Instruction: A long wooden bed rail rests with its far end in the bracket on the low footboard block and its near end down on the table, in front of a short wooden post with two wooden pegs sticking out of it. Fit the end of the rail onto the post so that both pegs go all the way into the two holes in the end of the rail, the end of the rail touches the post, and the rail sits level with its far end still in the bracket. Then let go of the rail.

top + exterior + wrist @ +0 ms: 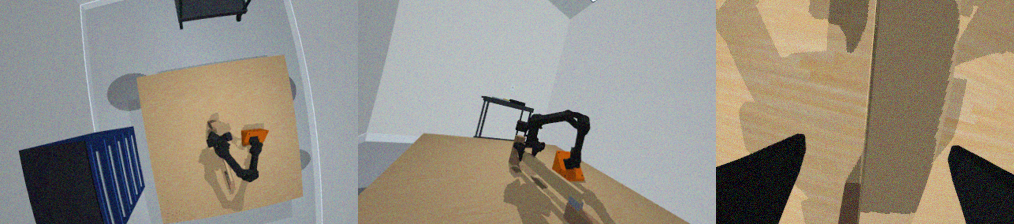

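The rail (903,100) runs up the wrist view between the fingers, mostly in shadow. It also shows as a shaded strip in the exterior view (551,173). The footboard block (575,214), with a blue patch above it, is at its far end. The wooden post (211,124) (520,138) stands beside the gripper, partly hidden by it. My gripper (219,138) (527,154) (880,148) is open, a finger on each side of the rail, with gaps to both sides. The pegs and the joint at the post are hidden, so I cannot tell how they fit.
The orange arm base (252,136) (560,162) stands on the table (177,110) (456,169) beside the rail. Arm shadows cross the table and the rail. A blue and black cabinet (59,177) and a dark rack (210,9) (494,98) stand off the table.
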